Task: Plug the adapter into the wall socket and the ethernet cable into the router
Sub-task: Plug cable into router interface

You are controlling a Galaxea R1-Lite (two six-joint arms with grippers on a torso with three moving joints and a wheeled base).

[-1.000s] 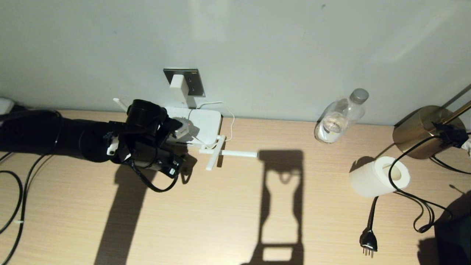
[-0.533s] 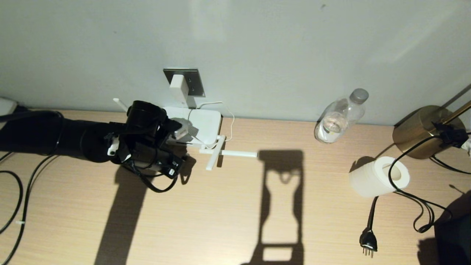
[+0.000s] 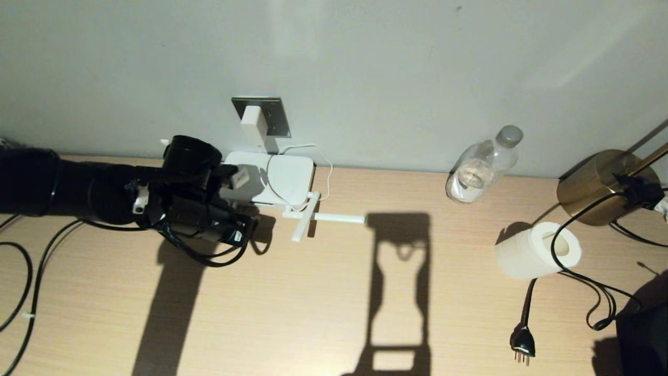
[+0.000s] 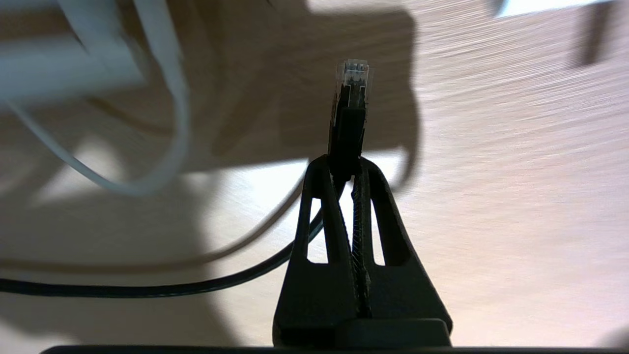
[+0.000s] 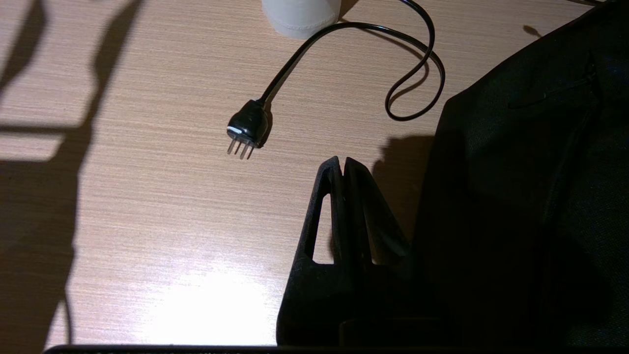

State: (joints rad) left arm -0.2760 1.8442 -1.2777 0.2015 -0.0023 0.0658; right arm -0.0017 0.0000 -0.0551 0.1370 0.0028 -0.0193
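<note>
The white adapter (image 3: 254, 122) sits in the grey wall socket (image 3: 276, 117), and its thin white cord (image 4: 172, 98) loops down by the router. The flat white router (image 3: 284, 180) lies on the desk below the socket, with antennas (image 3: 323, 216) spread at its front. My left gripper (image 4: 346, 164) is shut on the ethernet cable; the clear connector (image 4: 353, 81) sticks out past the fingertips and the black cable (image 4: 147, 290) trails away over the desk. In the head view this gripper (image 3: 240, 178) is in front of the router's left part. My right gripper (image 5: 342, 164) is shut and holds nothing, low over the desk.
A black three-pin plug (image 3: 523, 342) and its cord lie at the right front. A toilet roll (image 3: 537, 249), a plastic bottle (image 3: 480, 167) and a brass lamp base (image 3: 595, 185) stand to the right. A black bag (image 5: 530, 196) is beside the right gripper. Loose black cables (image 3: 31, 282) lie at far left.
My left arm has drawn back to the left and slightly toward the wall. Its tip has moved only slightly, in front of the router's left part.
</note>
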